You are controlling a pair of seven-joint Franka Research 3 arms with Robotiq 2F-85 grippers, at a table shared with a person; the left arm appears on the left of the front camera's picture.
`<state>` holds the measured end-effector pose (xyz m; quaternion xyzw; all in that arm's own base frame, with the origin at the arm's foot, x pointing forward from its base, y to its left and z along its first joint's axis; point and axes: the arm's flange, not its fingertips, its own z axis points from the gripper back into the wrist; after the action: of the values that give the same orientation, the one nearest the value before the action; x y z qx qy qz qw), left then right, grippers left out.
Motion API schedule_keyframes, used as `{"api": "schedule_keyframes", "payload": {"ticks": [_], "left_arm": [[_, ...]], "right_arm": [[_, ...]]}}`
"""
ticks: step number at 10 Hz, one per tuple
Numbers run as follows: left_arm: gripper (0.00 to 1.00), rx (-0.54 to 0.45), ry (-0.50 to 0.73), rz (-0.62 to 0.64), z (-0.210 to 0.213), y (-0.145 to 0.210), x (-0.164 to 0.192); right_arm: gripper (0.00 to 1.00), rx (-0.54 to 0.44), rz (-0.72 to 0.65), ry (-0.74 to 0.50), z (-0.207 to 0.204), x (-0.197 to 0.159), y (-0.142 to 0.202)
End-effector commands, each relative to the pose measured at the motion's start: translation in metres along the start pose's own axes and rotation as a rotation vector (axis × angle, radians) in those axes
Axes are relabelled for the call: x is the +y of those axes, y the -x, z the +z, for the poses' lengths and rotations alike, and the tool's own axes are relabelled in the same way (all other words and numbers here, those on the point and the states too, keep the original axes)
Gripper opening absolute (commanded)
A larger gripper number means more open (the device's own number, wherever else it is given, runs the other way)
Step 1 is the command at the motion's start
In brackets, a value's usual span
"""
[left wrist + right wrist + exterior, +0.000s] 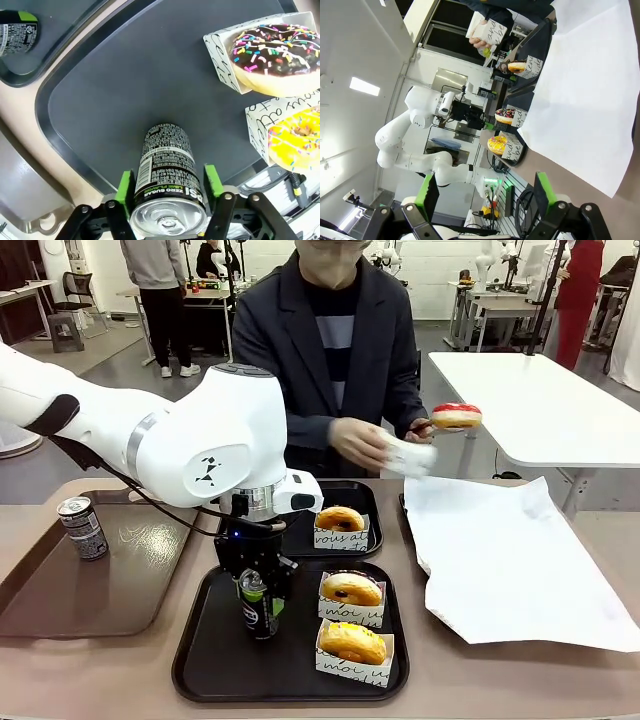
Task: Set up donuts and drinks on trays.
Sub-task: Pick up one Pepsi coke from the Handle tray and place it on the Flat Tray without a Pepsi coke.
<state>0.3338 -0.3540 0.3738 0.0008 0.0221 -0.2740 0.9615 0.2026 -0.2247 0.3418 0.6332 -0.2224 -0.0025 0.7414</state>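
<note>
My left gripper [258, 592] hangs over the left half of the near black tray [210, 660]. Its green pads press both sides of a black Pepsi can [167, 165], which stands upright at the tray's floor. To the can's right sit two boxed donuts, a chocolate one with sprinkles [352, 589] and a yellow one [352, 642]. The far black tray [370, 498] carries a boxed glazed donut [340, 518]. Across the table the person holds a red-iced donut [456, 416] in one hand and a white paper box [410, 456] in the other. My right gripper [485, 195] is open, with nothing between its fingers.
A brown glossy tray [120, 580] at the left holds a black-and-white patterned can [82, 528]. A large white paper sheet [510, 560] covers the table's right side. The left arm's bulky white links [190, 435] hang over the trays' left side.
</note>
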Motion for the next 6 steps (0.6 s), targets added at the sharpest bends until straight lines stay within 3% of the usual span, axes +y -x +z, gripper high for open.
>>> {"api": "schedule_keyframes", "payload": {"ticks": [1, 4, 6], "left_arm": [[1.0, -0.004, -0.023, 0.02, 0.001, -0.003, -0.001], [0.99, -0.053, -0.014, 0.019, 0.015, 0.016, -0.001], [1.0, -0.119, -0.024, 0.012, 0.033, 0.05, -0.009]], "right_arm": [[1.0, -0.003, 0.014, -0.01, 0.0, 0.001, 0.002], [1.0, -0.003, 0.014, -0.01, 0.0, 0.001, 0.002], [1.0, -0.003, 0.014, -0.01, 0.0, 0.001, 0.002]]}}
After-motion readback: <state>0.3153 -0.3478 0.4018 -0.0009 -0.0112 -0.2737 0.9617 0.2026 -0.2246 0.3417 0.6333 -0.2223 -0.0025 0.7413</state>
